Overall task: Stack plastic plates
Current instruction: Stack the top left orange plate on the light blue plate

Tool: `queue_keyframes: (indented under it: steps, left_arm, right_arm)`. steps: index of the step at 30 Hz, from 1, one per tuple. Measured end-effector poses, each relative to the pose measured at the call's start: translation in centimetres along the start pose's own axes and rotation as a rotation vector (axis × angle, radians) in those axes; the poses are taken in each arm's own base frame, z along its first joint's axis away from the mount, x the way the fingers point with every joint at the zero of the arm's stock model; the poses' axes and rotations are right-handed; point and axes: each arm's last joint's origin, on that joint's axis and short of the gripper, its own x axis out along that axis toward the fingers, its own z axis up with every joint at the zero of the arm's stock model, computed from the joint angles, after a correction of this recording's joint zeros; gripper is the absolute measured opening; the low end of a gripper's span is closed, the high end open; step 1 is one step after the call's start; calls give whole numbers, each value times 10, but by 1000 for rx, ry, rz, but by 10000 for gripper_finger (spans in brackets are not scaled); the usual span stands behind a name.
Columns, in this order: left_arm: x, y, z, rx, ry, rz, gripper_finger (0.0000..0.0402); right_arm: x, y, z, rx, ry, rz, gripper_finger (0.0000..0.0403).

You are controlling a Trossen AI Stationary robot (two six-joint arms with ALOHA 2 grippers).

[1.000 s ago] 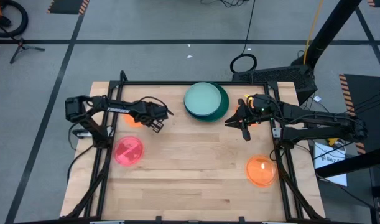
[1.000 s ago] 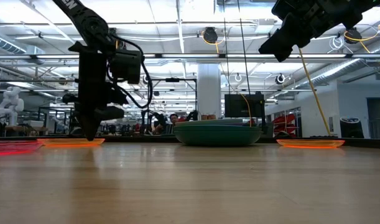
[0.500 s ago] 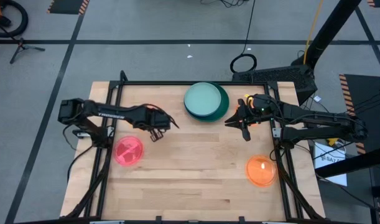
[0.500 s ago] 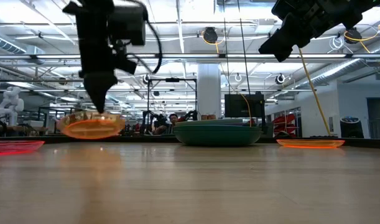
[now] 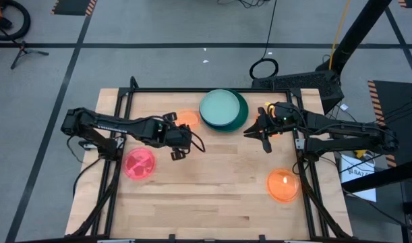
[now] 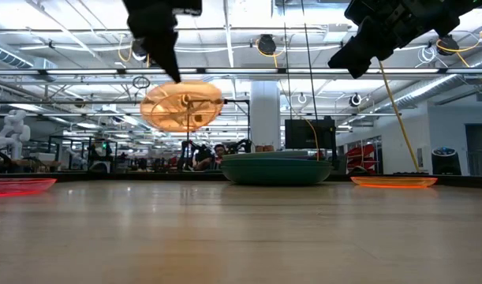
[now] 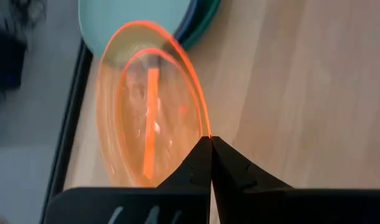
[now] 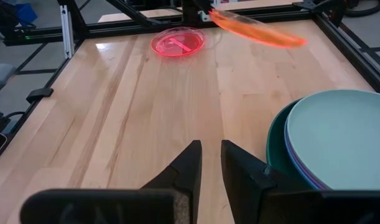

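Plates: a mint-topped stack (image 5: 223,110) sits on the table (image 5: 212,182); the left gripper (image 7: 209,138), pinched tight, holds a tilted translucent orange plate (image 7: 149,134) aloft. Right gripper (image 8: 211,149) slightly parted, empty.

The right hand (image 8: 211,163) shows as two dark fingers (image 8: 183,168) with a narrow gap between them, nothing held, hovering over the pale wooden tabletop (image 8: 146,112). Just beside it sits a stack of plates (image 8: 339,143): a mint plate on top, thin purple and blue edges under it, and a dark green rim lowest. Across the tabletop, a translucent pink plate (image 8: 178,42) lies flat near the far edge. Near it, a translucent orange plate (image 8: 258,30) is up off the surface and tilted, held at one end by a dark arm (image 8: 193,9). A black frame (image 8: 71,28) borders the tabletop.
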Motion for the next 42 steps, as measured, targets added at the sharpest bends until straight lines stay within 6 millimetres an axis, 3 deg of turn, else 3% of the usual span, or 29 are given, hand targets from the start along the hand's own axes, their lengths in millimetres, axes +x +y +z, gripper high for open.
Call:
queue_keyframes:
  steps: [6,16,22,33,42]
  left_arm:
    - [-7,3,18,47,-139,-10,3]
    - [6,26,41,107,-285,44,3]
    - [29,41,47,103,-269,43,3]
    - [86,52,58,145,-226,57,3]
    - [113,52,60,138,-214,34,3]
  right_arm:
    - [0,0,1,-2,-8,0,54]
    - [0,0,1,-4,-8,0,54]
    - [0,0,1,-5,-8,0,54]
    - [0,0,1,-11,-8,0,54]
    - [0,0,1,-15,-8,0,54]
